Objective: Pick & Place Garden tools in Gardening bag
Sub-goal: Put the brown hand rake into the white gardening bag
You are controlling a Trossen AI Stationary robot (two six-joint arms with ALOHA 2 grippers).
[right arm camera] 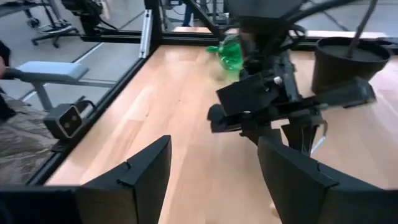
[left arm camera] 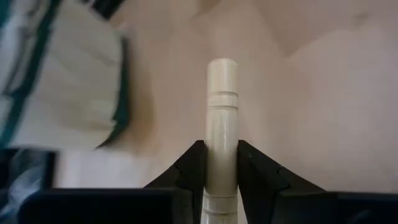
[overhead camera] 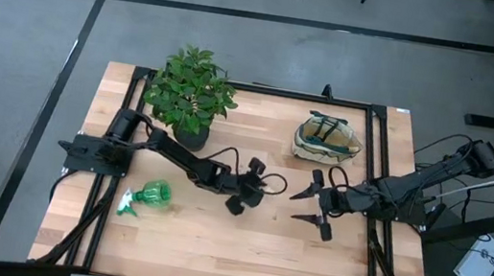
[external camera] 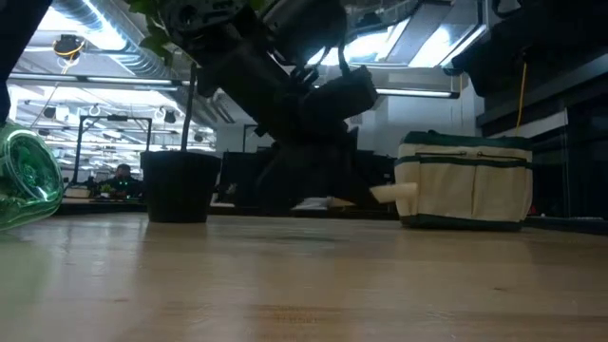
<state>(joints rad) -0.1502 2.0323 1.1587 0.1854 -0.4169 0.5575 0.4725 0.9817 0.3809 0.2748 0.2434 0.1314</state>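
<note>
Because its load must go into the gardening bag (overhead camera: 328, 138), the left gripper (left arm camera: 221, 163) pinches a wooden tool handle (left arm camera: 222, 118) between its fingers short of the bag, while the right gripper (overhead camera: 315, 206) waits spread nearby.

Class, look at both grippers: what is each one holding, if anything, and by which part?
The left gripper grips a wooden handle partway along its shaft; the tool's head is hidden. The right gripper is open and holds nothing.
</note>
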